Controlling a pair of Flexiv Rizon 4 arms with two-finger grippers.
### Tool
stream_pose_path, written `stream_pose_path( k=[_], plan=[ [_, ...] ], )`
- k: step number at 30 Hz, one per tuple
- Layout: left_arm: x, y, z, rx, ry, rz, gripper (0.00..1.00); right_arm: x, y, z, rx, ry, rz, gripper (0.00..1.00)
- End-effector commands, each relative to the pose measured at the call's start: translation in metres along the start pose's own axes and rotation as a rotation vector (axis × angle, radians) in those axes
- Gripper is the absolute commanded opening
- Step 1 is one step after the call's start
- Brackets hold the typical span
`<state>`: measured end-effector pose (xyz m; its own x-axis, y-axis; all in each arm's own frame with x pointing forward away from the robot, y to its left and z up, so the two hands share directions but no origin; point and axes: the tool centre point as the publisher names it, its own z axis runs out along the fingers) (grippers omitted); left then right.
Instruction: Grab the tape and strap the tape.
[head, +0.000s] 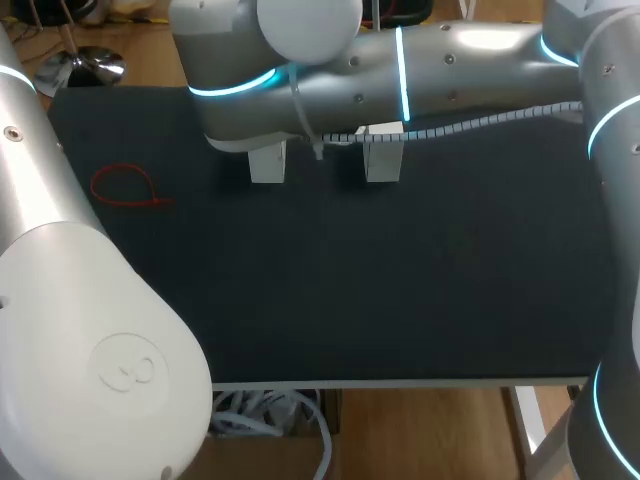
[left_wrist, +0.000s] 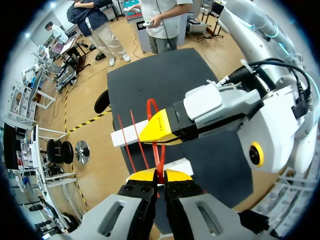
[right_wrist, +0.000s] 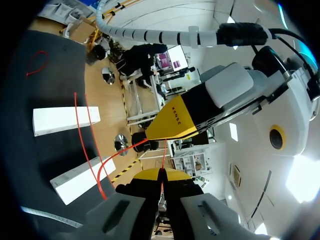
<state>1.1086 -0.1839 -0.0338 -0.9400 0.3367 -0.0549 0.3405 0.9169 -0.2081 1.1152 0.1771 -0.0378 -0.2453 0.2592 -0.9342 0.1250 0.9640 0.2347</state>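
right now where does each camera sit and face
head: above and behind, looking down on the table; left arm, right arm and two blocks show.
left wrist: on the left arm, looking along the left gripper, shut on the tie.
right wrist: on the right arm, along the right gripper, also shut on the tie.
both wrist views share tie, blocks and the other gripper.

Red strap, another red loop on black table mat, two white blocks, bright yellow fingertips, silver-white left arm and right arm, glowing cyan rings.
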Motion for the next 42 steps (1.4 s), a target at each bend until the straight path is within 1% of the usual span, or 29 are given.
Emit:
stream_pose_path(
  k=[1, 22, 42],
  plan=[
    [-0.001, -0.002, -0.001, -0.004, 0.005, -0.001, 0.0, -0.002, 0.003, 0.0, 0.002, 0.007, -0.001, 0.0],
    [-0.001, -0.002, -0.001, -0.004, 0.005, -0.001, 0.0, 0.0, 0.014, 0.0, -0.03, 0.01, -0.008, 0.0],
    [-0.001, -0.002, -0.001, -0.004, 0.005, -0.001, 0.0, 0.005, 0.023, 0.0, -0.065, 0.034, -0.016, 0.0]
  ],
)
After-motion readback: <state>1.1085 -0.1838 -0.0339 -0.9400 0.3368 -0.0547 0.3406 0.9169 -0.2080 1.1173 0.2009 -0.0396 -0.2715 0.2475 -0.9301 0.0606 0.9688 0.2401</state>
